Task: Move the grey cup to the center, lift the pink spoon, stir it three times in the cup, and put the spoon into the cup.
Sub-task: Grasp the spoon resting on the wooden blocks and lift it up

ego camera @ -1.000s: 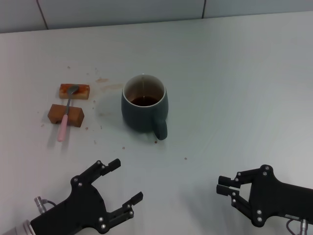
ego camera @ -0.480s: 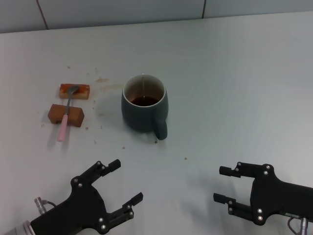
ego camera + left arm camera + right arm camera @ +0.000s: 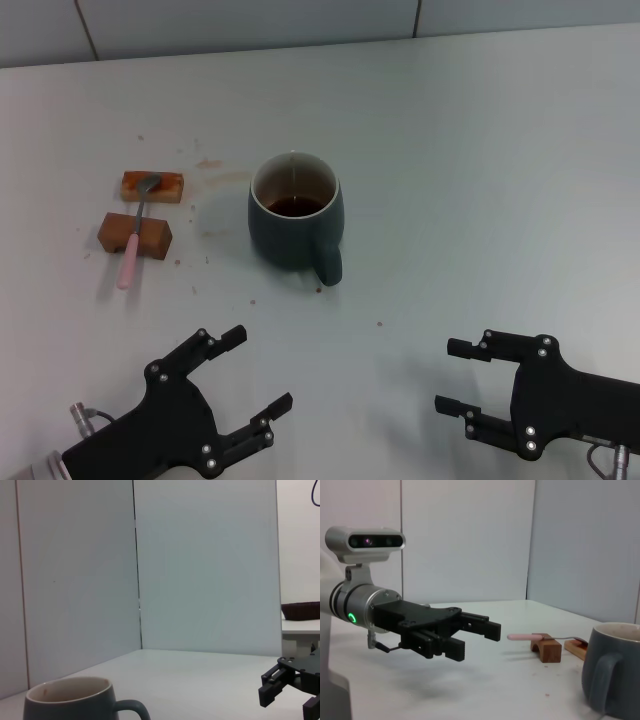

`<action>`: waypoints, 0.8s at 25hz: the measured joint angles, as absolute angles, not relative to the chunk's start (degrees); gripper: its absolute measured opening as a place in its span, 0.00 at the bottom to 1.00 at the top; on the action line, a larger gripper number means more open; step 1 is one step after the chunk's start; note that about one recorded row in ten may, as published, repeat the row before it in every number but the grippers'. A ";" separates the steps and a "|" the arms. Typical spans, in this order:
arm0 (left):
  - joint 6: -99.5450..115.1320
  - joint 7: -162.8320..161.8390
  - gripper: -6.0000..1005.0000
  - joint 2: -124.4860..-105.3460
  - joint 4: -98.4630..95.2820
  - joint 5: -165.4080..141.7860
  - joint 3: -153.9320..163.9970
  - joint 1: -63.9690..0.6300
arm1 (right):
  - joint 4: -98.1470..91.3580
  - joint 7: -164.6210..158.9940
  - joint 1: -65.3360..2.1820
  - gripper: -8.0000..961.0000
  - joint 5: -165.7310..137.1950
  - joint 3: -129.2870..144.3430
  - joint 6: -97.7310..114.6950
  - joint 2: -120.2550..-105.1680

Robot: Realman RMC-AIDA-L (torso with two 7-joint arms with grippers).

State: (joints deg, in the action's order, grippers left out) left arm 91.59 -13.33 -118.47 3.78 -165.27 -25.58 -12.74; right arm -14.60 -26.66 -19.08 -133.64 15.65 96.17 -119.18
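Desk (image 3: 500, 150): your white top, brown crumbs; no writing.
Left gripper (image 3: 243, 372): fingers spread, empty.
Right gripper (image 3: 455, 375): fingers spread, empty.

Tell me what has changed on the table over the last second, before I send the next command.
Only the right gripper changed: its fingers were nearly together a second ago and have since spread open, with nothing between them. It took hold of nothing. The left gripper stayed open near the front edge, the grey cup kept its place, and the pink spoon still lies across the two brown blocks.
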 joint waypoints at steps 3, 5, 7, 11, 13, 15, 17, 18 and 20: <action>91.52 -13.34 0.80 -118.47 3.78 -165.31 -25.58 -12.74 | -14.59 -26.66 -19.17 0.60 -133.64 15.64 96.74 -119.16; 91.53 -13.35 0.80 -118.48 3.78 -165.30 -25.58 -12.74 | -14.61 -26.68 -19.21 0.60 -133.64 15.62 97.01 -119.14; 91.65 -13.36 0.80 -118.47 3.78 -165.25 -25.58 -12.74 | -14.64 -26.72 -19.25 0.60 -133.63 15.42 97.32 -119.10; 91.67 -13.36 0.80 -118.47 3.78 -165.24 -25.58 -12.74 | -14.67 -26.67 -19.25 0.73 -133.57 15.24 97.45 -119.03; 91.63 -13.36 0.80 -118.47 3.78 -165.23 -25.58 -12.74 | -14.68 -26.66 -19.26 0.76 -133.54 15.16 97.46 -119.01; 91.53 -13.36 0.80 -118.47 3.78 -165.24 -25.58 -12.78 | -14.72 -26.66 -19.36 0.76 -133.49 15.09 97.47 -119.01; 91.49 -13.36 0.80 -118.47 3.78 -165.27 -25.57 -12.84 | -14.77 -26.76 -19.70 0.76 -133.36 15.02 97.47 -119.00; 91.49 -13.36 0.80 -118.47 3.78 -165.27 -25.57 -12.84 | -14.77 -26.76 -19.70 0.76 -133.36 15.02 97.47 -119.00; 91.44 -13.36 0.80 -118.47 3.78 -165.30 -25.52 -12.90 | -14.76 -26.97 -20.04 0.76 -133.33 15.00 97.35 -119.00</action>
